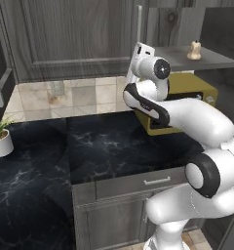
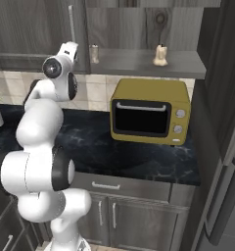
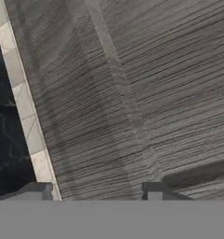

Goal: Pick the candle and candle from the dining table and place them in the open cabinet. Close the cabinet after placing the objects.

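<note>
Grey wood-grain cabinet (image 2: 139,29), lumpy cream candle (image 2: 160,55)

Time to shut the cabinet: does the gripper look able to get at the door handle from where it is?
Probably yes. The gripper faces the wood-grain door panel close up, and the handle stands just above the hand, with nothing between them. Both candles sit back on the shelf, clear of it.

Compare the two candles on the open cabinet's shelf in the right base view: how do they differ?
The cream pear-shaped candle stands near the right part of the flat grey cabinet shelf, above the yellow microwave; the smaller pale candle stands at the shelf's left end, close to the white arm. The right one looks wider at its base, the left one slimmer and straighter. Both stand upright on the same shelf.
</note>
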Controlling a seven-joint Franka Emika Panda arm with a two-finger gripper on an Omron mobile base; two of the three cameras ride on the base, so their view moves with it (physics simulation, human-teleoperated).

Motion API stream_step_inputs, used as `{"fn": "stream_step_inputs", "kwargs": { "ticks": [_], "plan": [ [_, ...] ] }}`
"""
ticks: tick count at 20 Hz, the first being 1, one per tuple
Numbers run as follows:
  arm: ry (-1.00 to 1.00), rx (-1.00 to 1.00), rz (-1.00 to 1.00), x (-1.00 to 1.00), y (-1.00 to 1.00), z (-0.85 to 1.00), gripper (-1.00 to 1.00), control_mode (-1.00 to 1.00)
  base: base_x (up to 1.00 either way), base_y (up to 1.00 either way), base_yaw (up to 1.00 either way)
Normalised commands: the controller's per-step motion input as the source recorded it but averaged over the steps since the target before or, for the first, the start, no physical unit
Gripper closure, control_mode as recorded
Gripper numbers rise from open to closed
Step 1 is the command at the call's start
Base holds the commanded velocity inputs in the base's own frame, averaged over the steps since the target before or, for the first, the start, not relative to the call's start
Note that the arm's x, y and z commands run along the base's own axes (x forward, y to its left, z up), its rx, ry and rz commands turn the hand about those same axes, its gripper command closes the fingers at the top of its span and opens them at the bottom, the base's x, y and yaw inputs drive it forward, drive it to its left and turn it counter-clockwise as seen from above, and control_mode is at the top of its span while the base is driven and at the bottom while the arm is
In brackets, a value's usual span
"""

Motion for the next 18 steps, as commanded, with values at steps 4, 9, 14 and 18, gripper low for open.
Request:
{"fn": "stream_step_inputs", "kwargs": {
  "ticks": [4, 9, 14, 18],
  "plan": [
    [0.14, 0.00, 0.08, -0.03, 0.00, 0.05, -1.00, -1.00, 0.00, 0.00, 0.00],
    [0.09, 0.00, 0.09, -0.23, 0.00, 0.00, -1.00, -1.00, 0.00, 0.00, 0.00],
    [0.05, 0.00, 0.11, -0.45, 0.00, 0.00, -1.00, -1.00, 0.00, 0.00, 0.00],
    [0.05, 0.00, 0.11, -0.55, -0.01, 0.00, -1.00, -1.00, 0.00, 0.00, 0.00]
  ]
}}
